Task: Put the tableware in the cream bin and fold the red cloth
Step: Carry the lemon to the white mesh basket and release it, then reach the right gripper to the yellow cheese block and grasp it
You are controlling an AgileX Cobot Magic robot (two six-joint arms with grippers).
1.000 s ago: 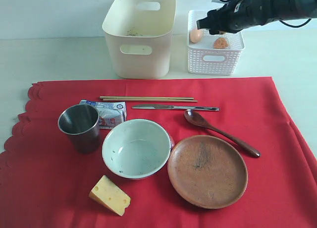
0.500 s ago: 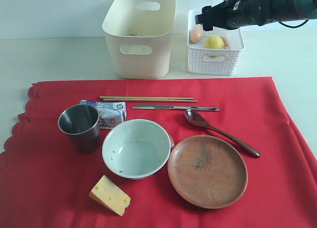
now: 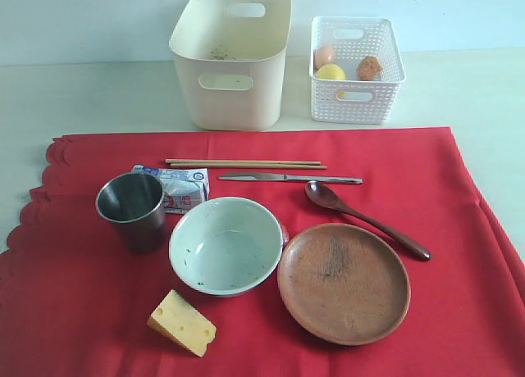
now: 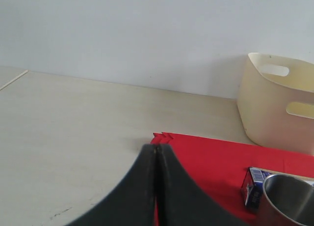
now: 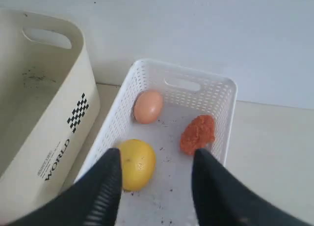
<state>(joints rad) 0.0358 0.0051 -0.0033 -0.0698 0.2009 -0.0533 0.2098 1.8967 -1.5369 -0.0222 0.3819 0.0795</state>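
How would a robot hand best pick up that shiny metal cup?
Probably the wall at the rim, coming straight down: the steel cup stands upright on the red cloth, mouth open, so one finger can slip inside and one outside. Pinch the side away from the small carton and the bowl, which crowd it.

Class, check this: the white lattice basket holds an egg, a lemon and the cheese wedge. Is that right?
Not quite. The white lattice basket holds the egg, the lemon and an orange-red lump, as the right wrist view shows; the cheese wedge lies on the red cloth in the exterior view.
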